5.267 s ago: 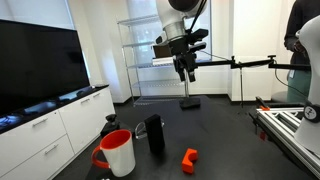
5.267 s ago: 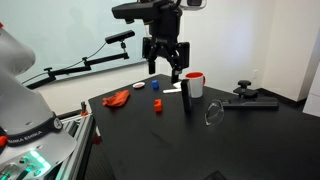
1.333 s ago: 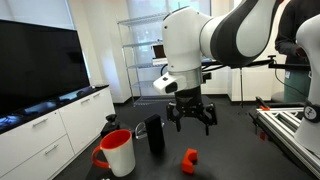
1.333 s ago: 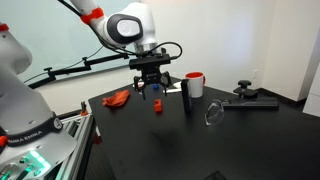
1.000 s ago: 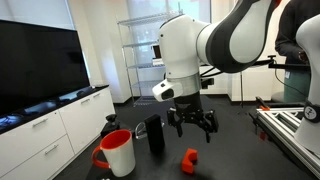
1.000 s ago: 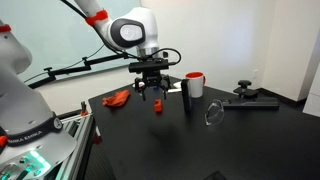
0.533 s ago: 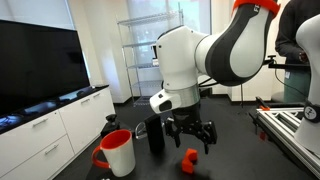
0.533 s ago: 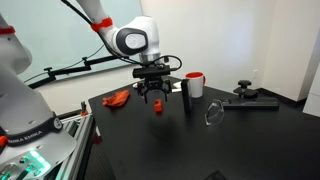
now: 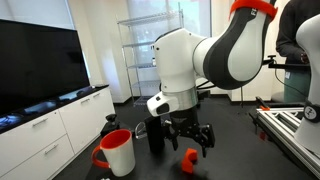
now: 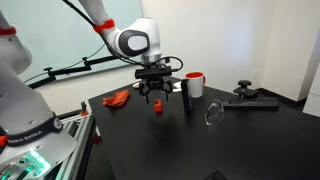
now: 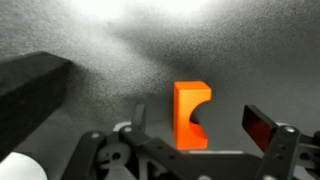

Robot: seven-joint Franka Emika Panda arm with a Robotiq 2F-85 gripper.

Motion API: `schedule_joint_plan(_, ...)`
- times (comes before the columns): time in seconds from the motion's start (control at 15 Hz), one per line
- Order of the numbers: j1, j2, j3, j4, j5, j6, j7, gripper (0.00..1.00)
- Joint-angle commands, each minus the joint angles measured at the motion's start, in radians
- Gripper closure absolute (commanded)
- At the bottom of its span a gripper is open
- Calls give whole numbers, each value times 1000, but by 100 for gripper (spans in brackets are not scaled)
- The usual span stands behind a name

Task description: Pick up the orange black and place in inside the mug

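The orange block [image 9: 189,160] with a curved notch lies on the black table; it also shows in an exterior view [image 10: 157,105] and in the wrist view [image 11: 192,115]. My gripper [image 9: 186,137] [image 10: 156,91] is open and hovers just above the block. In the wrist view the block sits between the two fingers [image 11: 200,125], nothing gripped. The red and white mug [image 9: 116,152] stands at the front corner, also seen in an exterior view [image 10: 194,83], a short way from the block.
A tall black box [image 9: 155,135] [image 10: 186,99] stands between mug and block. A red crumpled object [image 10: 118,97], a small blue piece [image 10: 139,87], a clear glass [image 10: 213,113] and a black tool [image 10: 247,99] lie on the table [image 10: 150,145].
My gripper has come down from high above the table to just over the orange block, staying open. The block, mug and other objects have not moved.
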Motion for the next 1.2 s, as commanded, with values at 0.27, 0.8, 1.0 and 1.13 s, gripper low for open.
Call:
schedule_joint_plan(0.27, -4, 25, 20, 21, -33, 20, 18, 0)
schedule_joint_plan(0.8, -9, 35, 21, 36, -34, 24, 13, 73)
schedule_joint_plan(1.0, -10, 39, 21, 36, -34, 23, 13, 95)
schedule_joint_plan(1.13, -10, 38, 22, 36, -33, 23, 14, 99)
